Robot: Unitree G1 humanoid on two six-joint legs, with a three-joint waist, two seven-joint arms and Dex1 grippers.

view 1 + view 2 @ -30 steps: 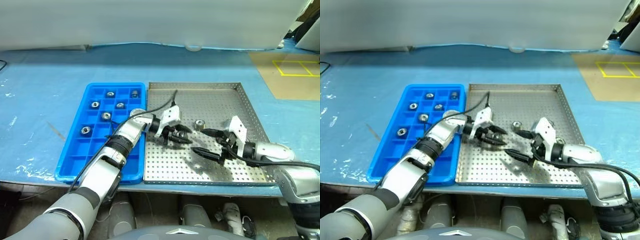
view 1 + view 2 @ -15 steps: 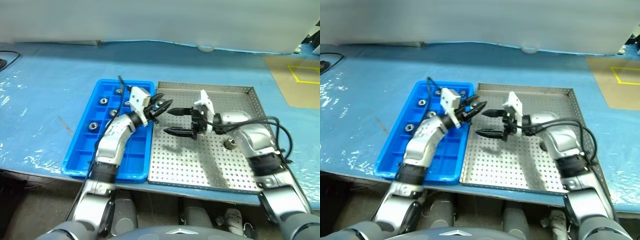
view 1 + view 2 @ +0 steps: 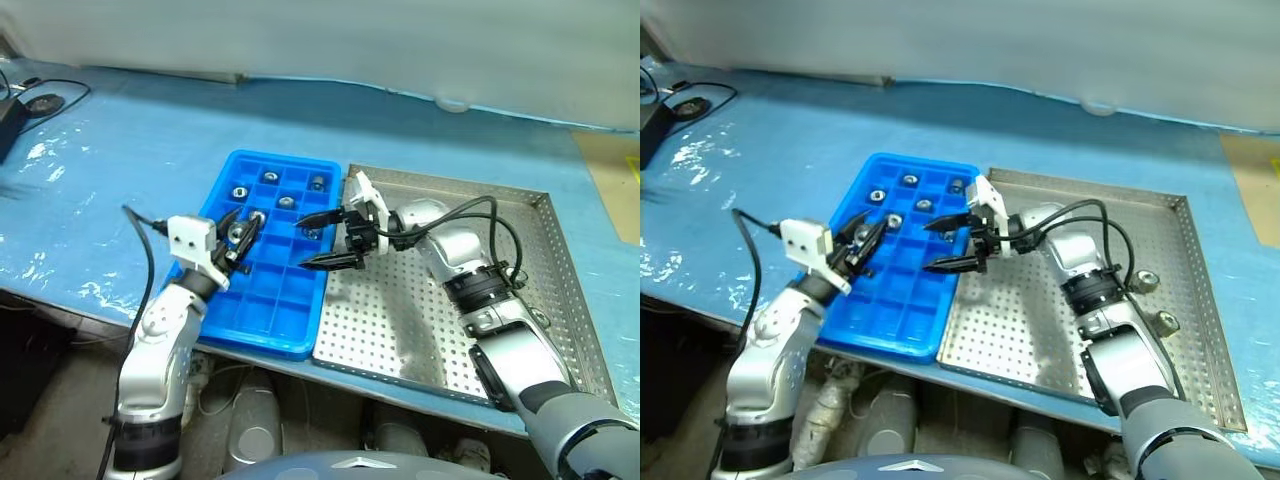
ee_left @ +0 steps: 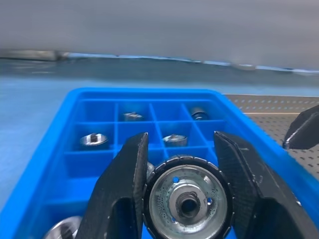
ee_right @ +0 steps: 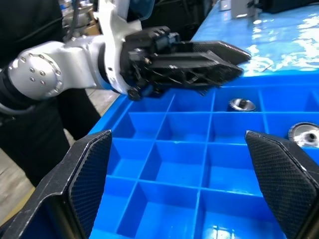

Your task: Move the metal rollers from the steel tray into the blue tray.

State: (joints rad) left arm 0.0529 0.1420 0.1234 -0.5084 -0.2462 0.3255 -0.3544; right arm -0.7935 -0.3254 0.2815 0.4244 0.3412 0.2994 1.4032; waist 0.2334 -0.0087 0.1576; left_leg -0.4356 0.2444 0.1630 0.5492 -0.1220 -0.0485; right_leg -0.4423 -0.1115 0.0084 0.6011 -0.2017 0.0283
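The left end effector has its two black fingers closed part-way on one of the metal rollers, gripping the ring by its round sides so that its dark centre hole faces the wrist camera. It hovers over the left, middle part of the blue tray, pointing toward the far side, with empty square compartments below and just ahead of it.

The right end effector reaches in from the right with its fingers spread wide and nothing between them, poised above the blue tray's right edge beside the steel tray.

Several rollers already sit in far compartments of the blue tray, one per cell. In the right eye view two more rollers lie on the steel tray near its right rim, close beside the right forearm.

To place the held roller well, the left arm likely needs to centre it over one empty cell, clear of the thin dividing walls, tip the fingers downward and lower before letting go. Dropped from height, the round part could bounce or roll onto a wall or into a filled cell. The right arm sits near; keeping it clear would avoid a knock.
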